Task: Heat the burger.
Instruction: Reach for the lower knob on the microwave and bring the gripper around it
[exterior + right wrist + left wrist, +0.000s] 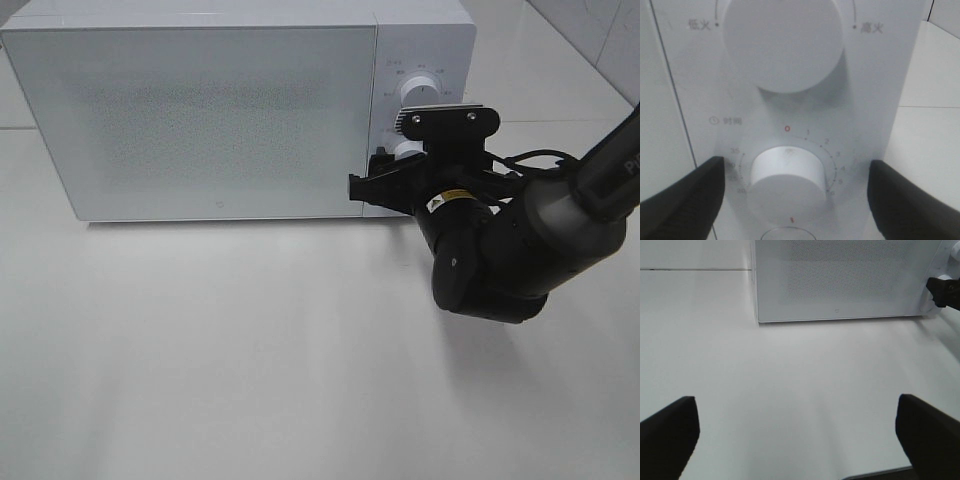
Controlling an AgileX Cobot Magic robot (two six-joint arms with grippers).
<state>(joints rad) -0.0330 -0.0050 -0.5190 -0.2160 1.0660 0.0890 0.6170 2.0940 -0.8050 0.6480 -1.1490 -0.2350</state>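
A white microwave (pixel 200 110) stands on the far part of the white table (pixel 300 400). Its door (pixel 190 120) is closed and takes the left and middle of its front. The narrow control panel (pixel 425 75) is at the right end. The burger is not to be seen in any view; the door has a dotted, milky panel and it does not show the inside, so I cannot tell where the burger is. The right arm (pixel 530 240) comes in from the right side and reaches to the control panel. The right gripper (pixel 797 197) is at the lower knob (pixel 785 182), which is the timer knob, with a red zero above it and small numbers around it. The jaws are apart, with one black finger (pixel 685 200) on each side of this knob. A little white panel shows between each finger and the knob, so they do not seem to touch it. The bigger upper knob (pixel 782 42) is just above, with Chinese signs on its two sides. The left gripper (pixel 799 435) is over the bare near part of the table, well apart from the microwave. Its jaws are wide apart and nothing is between them, only the table surface. In the left wrist view the front of the microwave is far ahead, and a black part of the right gripper shows at its right end.
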